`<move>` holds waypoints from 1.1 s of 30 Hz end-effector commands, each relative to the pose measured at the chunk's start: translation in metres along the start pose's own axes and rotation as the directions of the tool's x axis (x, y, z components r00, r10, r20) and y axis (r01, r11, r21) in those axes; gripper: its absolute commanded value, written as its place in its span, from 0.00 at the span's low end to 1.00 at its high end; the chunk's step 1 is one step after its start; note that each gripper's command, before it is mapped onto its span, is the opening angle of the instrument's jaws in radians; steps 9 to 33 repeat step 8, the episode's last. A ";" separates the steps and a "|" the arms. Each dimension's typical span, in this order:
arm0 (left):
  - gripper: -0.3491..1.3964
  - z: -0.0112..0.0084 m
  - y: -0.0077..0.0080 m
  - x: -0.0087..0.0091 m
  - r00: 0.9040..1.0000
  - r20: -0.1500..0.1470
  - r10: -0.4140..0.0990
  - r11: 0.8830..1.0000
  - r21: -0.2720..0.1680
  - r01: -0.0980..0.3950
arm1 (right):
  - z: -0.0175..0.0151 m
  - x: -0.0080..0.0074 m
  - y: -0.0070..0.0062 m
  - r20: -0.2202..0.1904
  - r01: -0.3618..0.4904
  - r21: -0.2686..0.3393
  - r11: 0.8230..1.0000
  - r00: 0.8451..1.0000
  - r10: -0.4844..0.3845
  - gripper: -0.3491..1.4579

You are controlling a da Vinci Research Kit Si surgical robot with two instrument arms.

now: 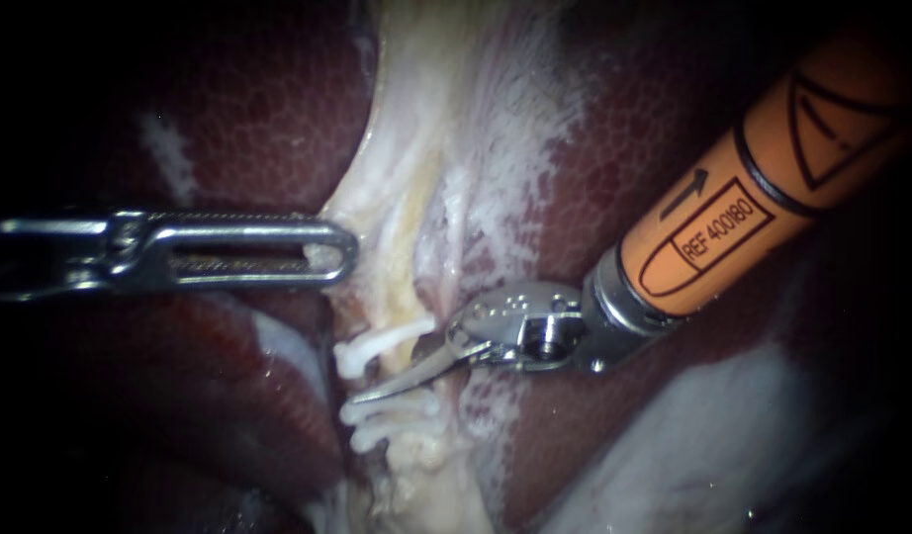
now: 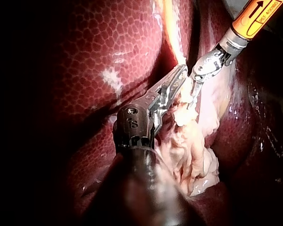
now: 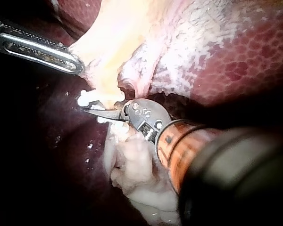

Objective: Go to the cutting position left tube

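Observation:
A pale tube (image 1: pixel 409 381) runs down the white tissue band between the dark liver lobes. It carries one white clip (image 1: pixel 377 346) above and two white clips (image 1: pixel 389 409) below. My right instrument (image 1: pixel 362 396), on an orange shaft, comes in from the upper right. Its thin blade tip lies across the tube in the gap between the upper clip and the lower pair, as the right wrist view also shows (image 3: pixel 87 111). My left instrument (image 1: pixel 342 252) comes in from the left, its slotted jaws shut on the edge of the pale tissue (image 1: pixel 397 213) above the clips.
Dark red liver (image 1: pixel 228 119) lies on both sides of the pale band. A whitish patch (image 1: pixel 713 445) shows at the lower right, under the orange shaft (image 1: pixel 763 178). Loose pale tissue (image 2: pixel 193 150) hangs beside the left instrument's wrist.

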 end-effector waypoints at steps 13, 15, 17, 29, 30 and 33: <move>0.00 0.0002 0.0000 0.0000 1.000 0.000 -0.001 1.000 0.000 0.001 | -0.0001 -0.0001 0.0000 0.000 0.001 0.001 1.000 1.000 -0.001 0.33; 0.00 0.0002 0.0000 0.0000 1.000 0.000 -0.001 1.000 0.000 0.001 | -0.0001 -0.0001 0.0000 0.000 0.001 0.001 1.000 1.000 -0.001 0.33; 0.00 0.0002 0.0000 0.0000 1.000 0.000 -0.001 1.000 0.000 0.001 | -0.0001 -0.0001 0.0000 0.000 0.001 0.001 1.000 1.000 -0.001 0.33; 0.00 0.0002 0.0000 0.0000 1.000 0.000 -0.001 1.000 0.000 0.001 | -0.0001 -0.0001 0.0000 0.000 0.001 0.001 1.000 1.000 -0.001 0.33; 0.00 0.0002 0.0000 0.0000 1.000 0.000 -0.001 1.000 0.000 0.001 | -0.0001 -0.0001 0.0000 0.000 0.001 0.001 1.000 1.000 -0.001 0.33; 0.00 0.0002 0.0000 0.0000 1.000 0.000 -0.001 1.000 0.000 0.001 | -0.0001 -0.0001 0.0000 0.000 0.001 0.001 1.000 1.000 -0.001 0.33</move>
